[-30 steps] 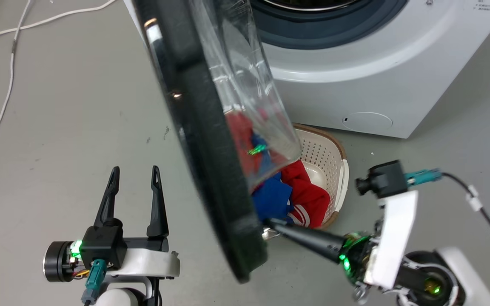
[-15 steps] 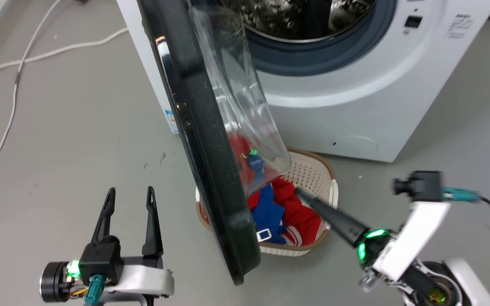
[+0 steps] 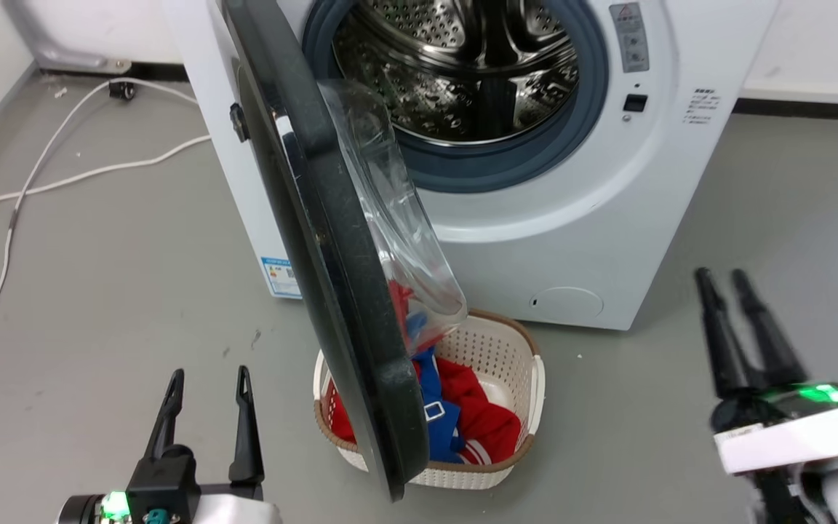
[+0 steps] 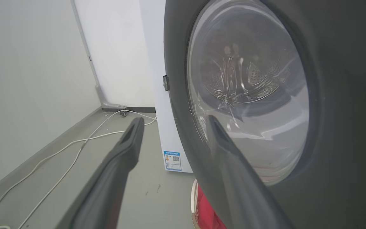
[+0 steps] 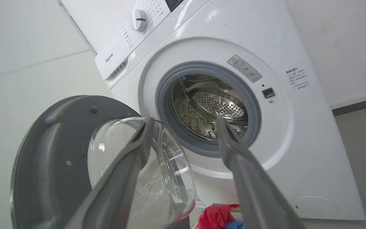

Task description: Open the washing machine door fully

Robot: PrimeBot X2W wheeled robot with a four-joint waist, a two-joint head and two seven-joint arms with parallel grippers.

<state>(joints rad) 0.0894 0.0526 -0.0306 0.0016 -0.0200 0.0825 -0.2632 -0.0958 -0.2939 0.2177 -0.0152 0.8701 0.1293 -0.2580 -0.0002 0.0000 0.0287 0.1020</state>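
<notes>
The washing machine door (image 3: 332, 291) juts out half open over the laundry basket (image 3: 492, 348); your left gripper (image 3: 210, 372) and right gripper (image 3: 719, 276) are both spread, empty, clear of it. Expect a rigid, weighty, slick disc: push its black rim, not the glass.

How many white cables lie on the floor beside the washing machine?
2, both on the floor left of the washing machine: one cable curves from the wall toward the camera, the other cable runs sideways from the machine's base. Their ends are hidden, so they may join.
</notes>
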